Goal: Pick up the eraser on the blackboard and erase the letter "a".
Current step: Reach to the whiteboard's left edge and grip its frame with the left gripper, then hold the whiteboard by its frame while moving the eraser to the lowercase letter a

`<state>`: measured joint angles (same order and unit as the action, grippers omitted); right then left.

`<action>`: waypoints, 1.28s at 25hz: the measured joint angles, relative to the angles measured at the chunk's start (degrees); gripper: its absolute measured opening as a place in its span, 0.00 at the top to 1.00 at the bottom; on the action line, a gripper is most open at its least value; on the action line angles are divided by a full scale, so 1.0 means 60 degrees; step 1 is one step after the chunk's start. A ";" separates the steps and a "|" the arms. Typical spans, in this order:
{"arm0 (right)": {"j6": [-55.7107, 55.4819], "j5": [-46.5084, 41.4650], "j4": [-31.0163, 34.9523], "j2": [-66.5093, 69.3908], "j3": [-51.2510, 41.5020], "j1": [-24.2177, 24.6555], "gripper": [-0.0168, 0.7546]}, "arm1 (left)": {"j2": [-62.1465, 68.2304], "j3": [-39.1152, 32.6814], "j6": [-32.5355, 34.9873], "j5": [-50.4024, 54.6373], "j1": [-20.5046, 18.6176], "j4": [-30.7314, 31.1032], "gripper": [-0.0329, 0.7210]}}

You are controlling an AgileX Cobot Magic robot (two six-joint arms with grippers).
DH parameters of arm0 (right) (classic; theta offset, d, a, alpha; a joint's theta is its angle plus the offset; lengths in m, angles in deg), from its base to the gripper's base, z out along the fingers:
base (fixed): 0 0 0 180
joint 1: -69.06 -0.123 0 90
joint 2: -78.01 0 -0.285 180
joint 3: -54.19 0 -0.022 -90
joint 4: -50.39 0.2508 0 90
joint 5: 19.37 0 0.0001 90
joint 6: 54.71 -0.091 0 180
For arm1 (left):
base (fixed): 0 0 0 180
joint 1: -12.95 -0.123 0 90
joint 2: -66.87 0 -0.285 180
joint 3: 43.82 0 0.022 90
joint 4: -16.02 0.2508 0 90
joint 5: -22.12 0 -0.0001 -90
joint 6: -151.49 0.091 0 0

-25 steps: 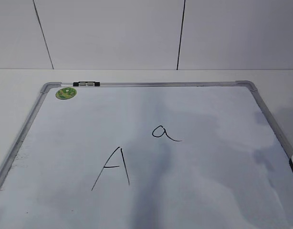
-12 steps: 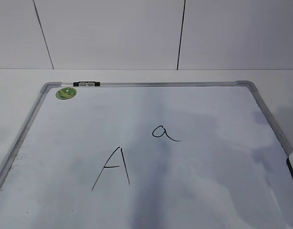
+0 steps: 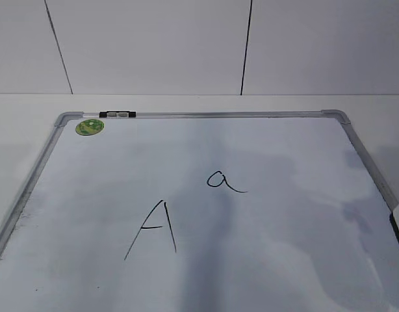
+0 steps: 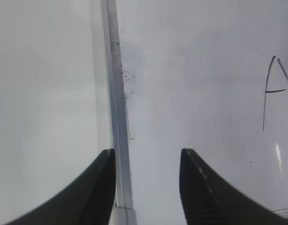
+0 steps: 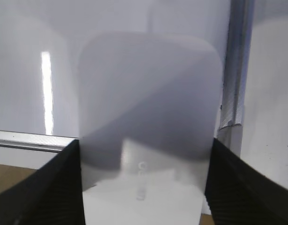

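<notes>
My right gripper brackets the eraser on the blackboard; grasp indeterminate. My left gripper: released, empty.

Soft shadows mottle the blackboard; the eraser looks blurred.

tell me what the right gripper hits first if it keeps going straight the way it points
Most likely the eraser: it fills the space between the right gripper's jaws, which sit at either side of it. Whether they already touch it is unclear. The blackboard lies beneath and beyond it.
</notes>
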<state>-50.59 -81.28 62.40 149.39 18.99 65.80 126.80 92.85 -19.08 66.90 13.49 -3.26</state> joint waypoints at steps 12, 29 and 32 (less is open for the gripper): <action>0.0000 0.0016 0.0000 0.0000 0.0000 0.0000 0.23 | 0.3395 0.1202 0.0448 -0.0736 0.0000 -0.0007 0.50; 0.0000 0.0016 0.0000 0.0000 0.0000 0.0000 0.23 | 0.7418 0.4682 0.0819 0.0492 -0.0033 0.0052 0.51; 0.0000 0.0016 0.0000 0.0000 0.0000 0.0000 0.23 | 0.7810 0.4842 0.0881 0.0557 -0.0033 0.0164 0.56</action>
<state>-50.59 -81.19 62.40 149.39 18.99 65.80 173.65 121.90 -13.79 70.24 13.30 -2.28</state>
